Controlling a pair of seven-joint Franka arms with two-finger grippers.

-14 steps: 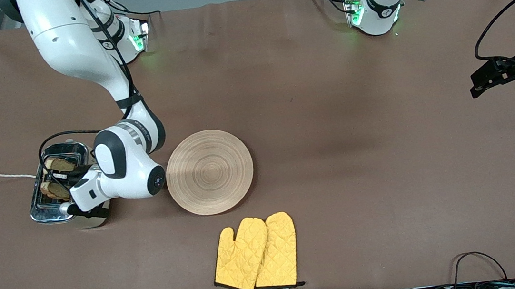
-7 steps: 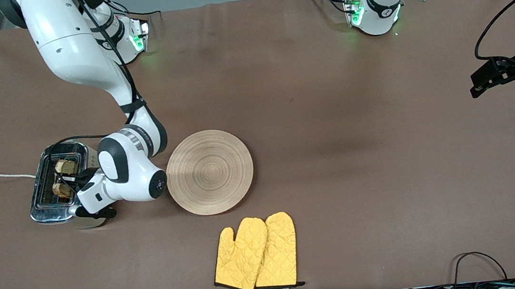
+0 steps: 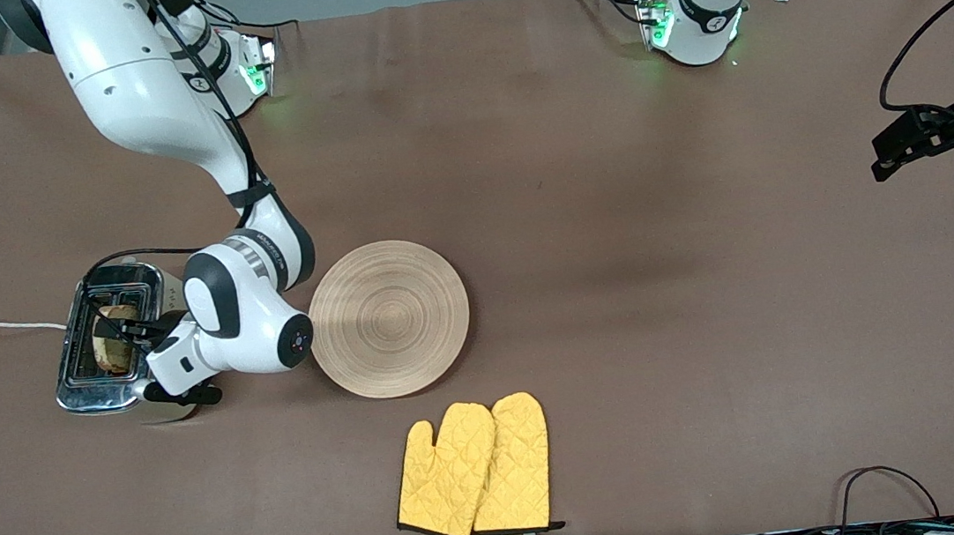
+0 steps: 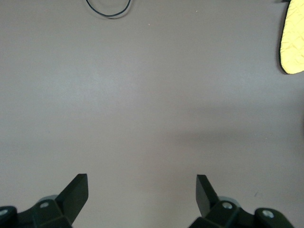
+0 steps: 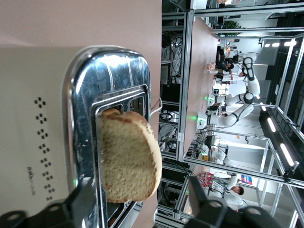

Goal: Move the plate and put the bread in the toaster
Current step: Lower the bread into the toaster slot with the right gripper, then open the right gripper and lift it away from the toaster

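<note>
My right claw (image 3: 129, 332) hangs over the toaster (image 3: 100, 350), its fingers spread wide on either side of the bread (image 5: 129, 160) and no longer pinching it. The slice stands on edge in a slot of the toaster's chrome top, most of it above the rim, so I judge it is only partly seated and leaning a little. I keep the claw close because the slice may need a nudge down. The plate (image 3: 389, 317) lies flat and bare on the table (image 3: 612, 200), just beside my right wrist, toward the left arm's end from the toaster. My left claw (image 4: 141, 194) waits open over bare table at its own end. A pair of yellow oven mitts (image 3: 473, 469) lies nearer the front camera than the plate.
</note>
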